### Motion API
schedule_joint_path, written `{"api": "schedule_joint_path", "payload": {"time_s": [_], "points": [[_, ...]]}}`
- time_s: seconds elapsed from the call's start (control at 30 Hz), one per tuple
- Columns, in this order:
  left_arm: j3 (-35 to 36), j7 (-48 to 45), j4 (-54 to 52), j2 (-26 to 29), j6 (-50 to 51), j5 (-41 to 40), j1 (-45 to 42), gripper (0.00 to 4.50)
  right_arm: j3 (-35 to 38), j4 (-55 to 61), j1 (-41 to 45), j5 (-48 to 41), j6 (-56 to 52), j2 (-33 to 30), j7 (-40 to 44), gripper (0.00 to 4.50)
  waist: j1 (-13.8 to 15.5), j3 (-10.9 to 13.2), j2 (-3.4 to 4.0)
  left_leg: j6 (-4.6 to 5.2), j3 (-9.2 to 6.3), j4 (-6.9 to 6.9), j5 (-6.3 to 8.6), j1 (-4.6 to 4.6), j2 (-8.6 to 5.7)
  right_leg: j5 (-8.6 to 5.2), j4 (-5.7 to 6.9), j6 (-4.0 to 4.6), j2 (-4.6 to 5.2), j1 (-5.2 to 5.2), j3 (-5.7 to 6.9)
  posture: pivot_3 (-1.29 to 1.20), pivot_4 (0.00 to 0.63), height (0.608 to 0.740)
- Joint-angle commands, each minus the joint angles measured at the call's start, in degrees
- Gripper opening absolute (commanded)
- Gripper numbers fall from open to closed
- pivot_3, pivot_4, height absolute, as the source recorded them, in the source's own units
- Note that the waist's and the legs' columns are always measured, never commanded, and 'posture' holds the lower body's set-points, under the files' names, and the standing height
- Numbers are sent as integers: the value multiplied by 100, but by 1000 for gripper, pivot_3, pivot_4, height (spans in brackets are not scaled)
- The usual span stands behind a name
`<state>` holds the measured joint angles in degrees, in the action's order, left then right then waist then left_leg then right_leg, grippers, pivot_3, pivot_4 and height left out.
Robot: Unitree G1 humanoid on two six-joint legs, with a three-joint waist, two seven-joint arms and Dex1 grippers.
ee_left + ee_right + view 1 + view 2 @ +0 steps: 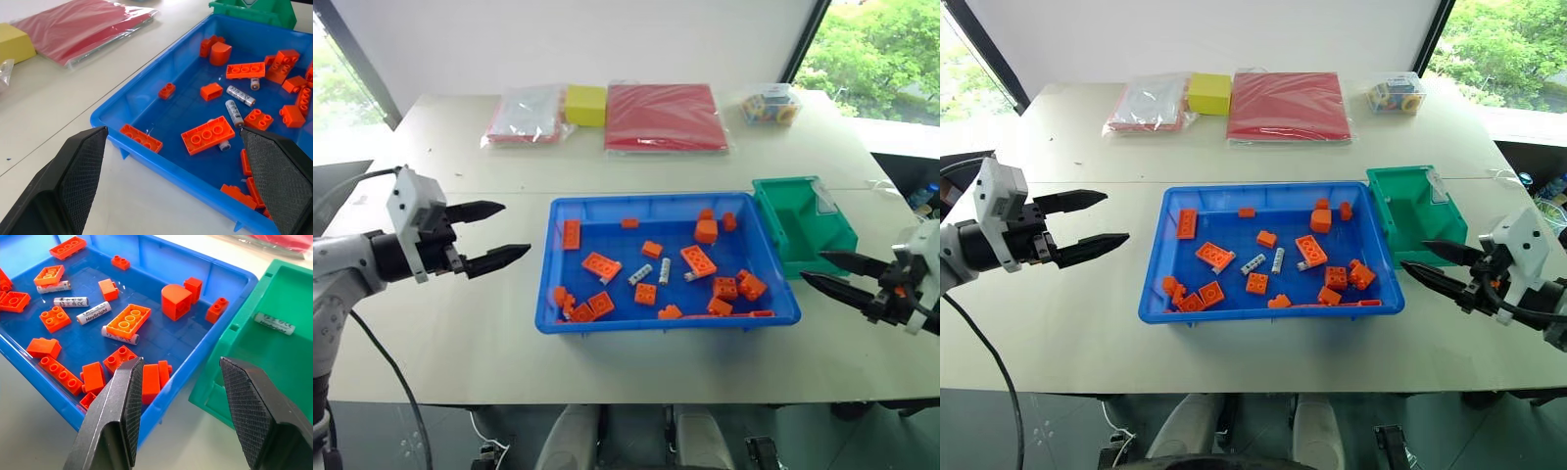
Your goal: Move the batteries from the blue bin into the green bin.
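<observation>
Both my left gripper (504, 235) and right gripper (1427, 262) hang spread, empty, flanking the blue bin (548, 264). My right wrist view reveals one battery (275, 323) inside the green bin (244, 357); four batteries (93, 312) lie among orange bricks (128, 321).

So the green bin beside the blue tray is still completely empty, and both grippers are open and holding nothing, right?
Not quite: the green bin already holds one battery, as the right wrist view shows. The rest stands: it sits beside the blue tray, and the left gripper and right gripper are open and hold nothing.

"heybright" — printed on a battery (93, 312) in the blue bin (205, 264).
</observation>
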<state>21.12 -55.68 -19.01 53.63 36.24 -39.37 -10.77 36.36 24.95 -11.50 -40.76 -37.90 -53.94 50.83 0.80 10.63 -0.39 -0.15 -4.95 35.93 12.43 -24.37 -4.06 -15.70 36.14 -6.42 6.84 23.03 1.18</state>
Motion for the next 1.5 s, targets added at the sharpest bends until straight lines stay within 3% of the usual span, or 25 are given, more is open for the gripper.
{"api": "schedule_joint_path", "payload": {"time_s": [0.03,0.4,0.63,0.73,0.8,0.93,1.13,1.23,1.37,1.5], "points": [[138,91,-242,32,7,-41,52,4500,68,54,95,-16,17,-9,-12,2510,3,0,0,0,0,1,0,0,0,0,0,0,0,0,0,0,150,736],[162,326,-360,-35,96,-200,31,4500,-106,-109,343,107,35,-90,-5,2510,-4,0,0,0,1,7,0,0,0,1,3,0,-1,-2,-1,0,150,736],[228,372,-573,-147,209,-476,195,4500,-476,-177,1076,-15,-269,-386,-22,2510,-11,0,1,0,4,10,0,1,0,1,6,0,-2,0,-3,0,150,736],[274,247,-616,-85,237,-553,318,4500,-785,-86,1508,-57,-529,-438,-222,3356,-11,0,1,0,5,9,0,2,1,1,7,1,-3,1,-5,0,150,736],[298,131,-598,-7,239,-589,357,4500,-1499,100,2283,31,-737,-343,-573,4340,-28,0,2,1,5,10,0,1,1,1,8,2,-2,1,-6,0,150,736],[354,-162,-445,195,216,-565,402,4500,-3036,160,3935,121,-1745,405,-1455,4432,-105,2,4,0,14,11,-1,1,6,9,11,12,-7,15,-21,0,150,736],[525,-589,-219,476,44,-384,610,4500,-4999,-582,5534,540,-2472,2459,-2123,4432,-173,3,1,-1,14,-2,-2,-4,1,20,19,-5,-7,31,-27,0,150,736],[663,-720,-141,548,-34,-304,758,4500,-5676,-1330,5917,1011,-2405,3259,-2279,4432,-190,3,1,-2,18,-3,-3,-4,-1,23,33,-7,-11,42,-33,0,150,736],[927,-796,-130,592,-63,-265,972,4500,-6131,-2320,6266,1536,-2102,3887,-2284,4432,-116,3,-1,-4,16,0,-3,-3,-11,23,48,-8,-12,59,-33,0,150,736],[1141,-743,-196,538,0,-307,1055,4500,-6446,-3388,6601,2103,-1628,4287,-2126,4432,-240,-1,-9,-16,38,10,-10,3,-13,42,84,-18,-16,65,-54,0,150,736]]}}
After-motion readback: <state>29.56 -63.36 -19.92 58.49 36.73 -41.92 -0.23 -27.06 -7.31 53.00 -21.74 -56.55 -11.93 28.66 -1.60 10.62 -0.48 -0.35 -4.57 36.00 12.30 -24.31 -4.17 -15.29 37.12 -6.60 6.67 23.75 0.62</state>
